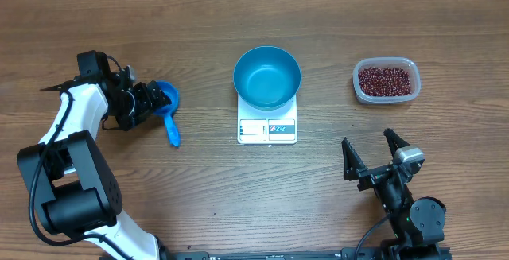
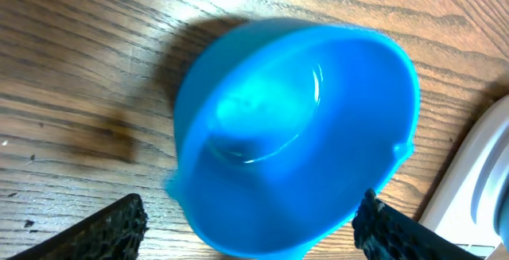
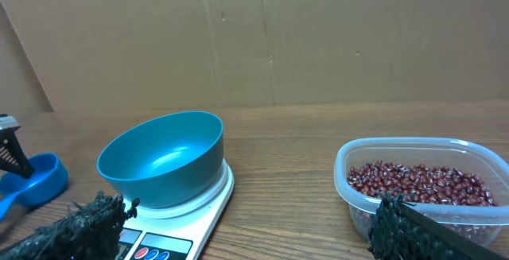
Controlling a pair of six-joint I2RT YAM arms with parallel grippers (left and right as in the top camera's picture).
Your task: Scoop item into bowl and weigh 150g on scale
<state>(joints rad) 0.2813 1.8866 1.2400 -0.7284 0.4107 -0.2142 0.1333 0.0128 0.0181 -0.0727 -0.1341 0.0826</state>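
A: Where is the bowl (image 1: 267,77)?
B: On the scale (image 1: 267,130), mid-bench (image 1: 238,13); it is wider than the plate and covers all but the front strip with the display and buttons; its glossy inside shows plain blue
A: And the beans (image 1: 386,80)?
B: In the clear tub (image 1: 356,83), right of the scale and well apart from it
A: The scoop (image 2: 294,125)?
B: On the bench left of the scale, cup on the far side, handle pointing toward the robot
A: Left pincer (image 1: 149,101)?
B: Spread wide, right at the scoop's cup, on its left; in the wrist view its fingers (image 2: 111,228) stand one on either side of the cup; whether they touch it I cannot tell
A: Right pincer (image 1: 371,155)?
B: Spread as well, pinching nothing; it hangs near the bench's front edge, right of the scale and on the near side of the tub, apart from both; its camera looks across at the bowl, scale and tub
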